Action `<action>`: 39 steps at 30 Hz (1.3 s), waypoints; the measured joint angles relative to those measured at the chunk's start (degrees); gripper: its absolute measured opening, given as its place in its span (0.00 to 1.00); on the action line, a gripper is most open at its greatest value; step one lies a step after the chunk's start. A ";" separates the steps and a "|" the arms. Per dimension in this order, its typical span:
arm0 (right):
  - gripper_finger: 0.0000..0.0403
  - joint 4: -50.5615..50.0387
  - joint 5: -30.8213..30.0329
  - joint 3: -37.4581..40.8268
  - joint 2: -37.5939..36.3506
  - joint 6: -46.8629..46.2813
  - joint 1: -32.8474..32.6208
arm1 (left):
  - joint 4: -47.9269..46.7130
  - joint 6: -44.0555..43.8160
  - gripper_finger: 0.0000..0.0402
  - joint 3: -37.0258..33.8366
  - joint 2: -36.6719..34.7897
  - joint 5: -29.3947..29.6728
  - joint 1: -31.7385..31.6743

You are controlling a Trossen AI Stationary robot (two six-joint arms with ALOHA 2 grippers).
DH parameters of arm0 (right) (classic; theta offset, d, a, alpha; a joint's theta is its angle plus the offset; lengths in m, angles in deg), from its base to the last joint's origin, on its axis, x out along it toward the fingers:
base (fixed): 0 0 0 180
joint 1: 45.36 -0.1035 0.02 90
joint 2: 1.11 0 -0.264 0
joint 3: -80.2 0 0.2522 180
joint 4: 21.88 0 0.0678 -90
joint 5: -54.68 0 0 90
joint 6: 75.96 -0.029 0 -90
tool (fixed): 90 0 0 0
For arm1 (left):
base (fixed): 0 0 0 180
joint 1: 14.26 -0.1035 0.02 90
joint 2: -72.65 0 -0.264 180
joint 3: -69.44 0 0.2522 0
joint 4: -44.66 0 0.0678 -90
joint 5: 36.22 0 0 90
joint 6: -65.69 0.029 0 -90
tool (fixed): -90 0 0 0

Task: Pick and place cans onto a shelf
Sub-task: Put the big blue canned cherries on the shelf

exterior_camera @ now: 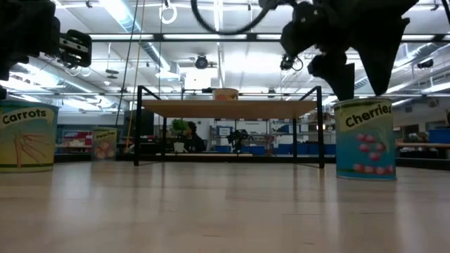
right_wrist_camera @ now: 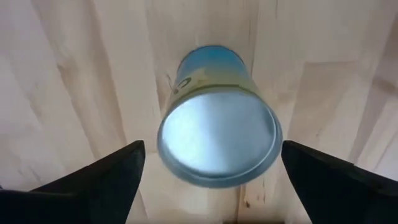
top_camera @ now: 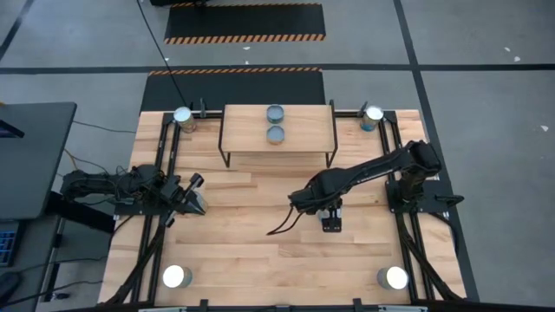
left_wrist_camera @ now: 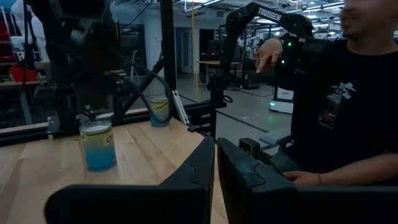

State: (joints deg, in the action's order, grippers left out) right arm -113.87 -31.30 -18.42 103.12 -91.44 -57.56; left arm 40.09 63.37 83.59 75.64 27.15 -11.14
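A can (right_wrist_camera: 214,134) with a blue label and a bright silver top stands upright on the plank table. In the low view it is the cherries can (exterior_camera: 365,139). My right gripper (right_wrist_camera: 212,148) hangs over it, pointing down and open, with a finger at either side and a gap to each. In the high view, that gripper (top_camera: 330,218) hides the can. The shelf (top_camera: 277,149) stands at the far middle with two dull-topped cans (top_camera: 275,113) (top_camera: 276,133) on its board. My left gripper (left_wrist_camera: 215,171) waits shut at the table's left (top_camera: 196,198).
Silver-topped cans stand at the table's corners (top_camera: 183,116) (top_camera: 374,113) (top_camera: 176,276) (top_camera: 396,277). The low view shows a carrots can (exterior_camera: 27,137) close by on the left. A person in a black shirt (left_wrist_camera: 348,106) is beside the table, seen in the left wrist view.
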 joint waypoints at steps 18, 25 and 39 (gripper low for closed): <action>0.99 -1.14 -19.76 1.70 -18.05 -24.80 -13.02 | 0.00 0.02 0.07 -0.01 0.02 0.00 0.01; 0.99 0.57 -24.19 18.26 -27.35 -37.16 -19.63 | 0.00 0.02 0.07 -0.01 0.01 -0.01 0.01; 0.99 32.22 -22.87 43.82 -38.36 -37.89 -25.79 | -0.02 0.00 0.07 -0.01 0.00 0.00 0.02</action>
State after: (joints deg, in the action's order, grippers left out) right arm -81.64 -54.17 25.40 64.76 -129.34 -83.36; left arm 40.06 63.36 83.58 75.64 27.15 -11.12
